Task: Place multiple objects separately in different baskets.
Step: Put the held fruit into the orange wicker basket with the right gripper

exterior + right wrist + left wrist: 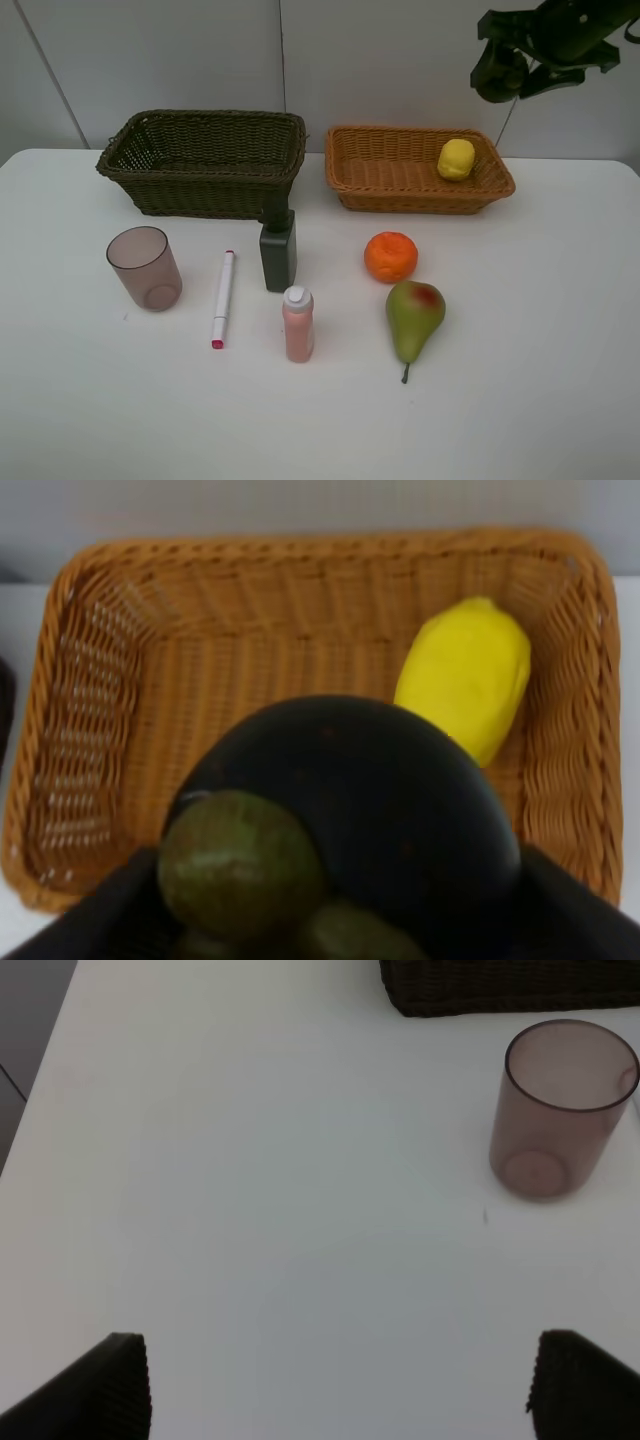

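The right gripper [498, 72] hangs high over the far right of the smooth white counter [540, 400]. Its jaws pinch a glossy, near-black round fruit [380, 800] with dull olive-green lobes on one side. The right wrist view is blurred, and only dark slivers of the fingers show beside the fruit. Behind the fruit in that view lies the shallow orange-tan wicker basket [380, 175], tightly woven, with open slots in one end wall. Inside it, near its right end, rests the matte yellow lemon [456, 159], slightly faceted.

The deeper dark olive-brown wicker basket [205, 165] stands to its left, apart from it. A squarish dark green bottle [278, 255] stands upright just in front of this basket, and its cap is hard to tell from the dark weave.

Nearer the front are:
- a pink cylindrical bottle with a white cap [298, 325], upright
- a white marker with a pink tip [223, 298], lying flat
- a translucent pinkish plastic cup [145, 268], upright
- a dimpled orange [390, 256]
- a green-red pear [413, 315], lying on its side just beside the orange

The left gripper [335, 1390] shows only in its own wrist view. Two ribbed black fingertips [110, 1390] are cut off at the frame's edge, jaws spread wide, with the cup and a corner of the dark basket beyond.
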Controlling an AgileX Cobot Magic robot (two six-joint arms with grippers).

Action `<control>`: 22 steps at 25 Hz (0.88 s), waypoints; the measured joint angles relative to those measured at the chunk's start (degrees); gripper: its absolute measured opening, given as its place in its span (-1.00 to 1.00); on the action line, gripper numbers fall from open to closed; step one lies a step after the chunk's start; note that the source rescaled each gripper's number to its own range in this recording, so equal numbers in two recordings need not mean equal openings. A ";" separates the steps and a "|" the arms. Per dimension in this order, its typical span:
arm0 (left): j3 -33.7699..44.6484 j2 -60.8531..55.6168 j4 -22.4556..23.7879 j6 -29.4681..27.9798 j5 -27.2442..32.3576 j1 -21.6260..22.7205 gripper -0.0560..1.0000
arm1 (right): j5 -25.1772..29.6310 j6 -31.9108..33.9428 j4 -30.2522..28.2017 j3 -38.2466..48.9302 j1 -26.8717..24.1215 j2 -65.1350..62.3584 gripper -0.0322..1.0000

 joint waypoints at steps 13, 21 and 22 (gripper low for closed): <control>0.00 0.00 0.00 0.00 0.00 0.00 1.00 | -13.07 -7.45 6.48 -0.60 0.00 13.52 -0.55; 0.00 0.00 0.00 0.00 0.00 0.00 1.00 | -14.36 -9.03 7.17 -0.65 0.00 18.65 -0.55; 0.00 0.00 0.00 0.00 0.00 0.00 1.00 | -14.36 -9.08 7.17 -0.65 0.00 18.97 -0.55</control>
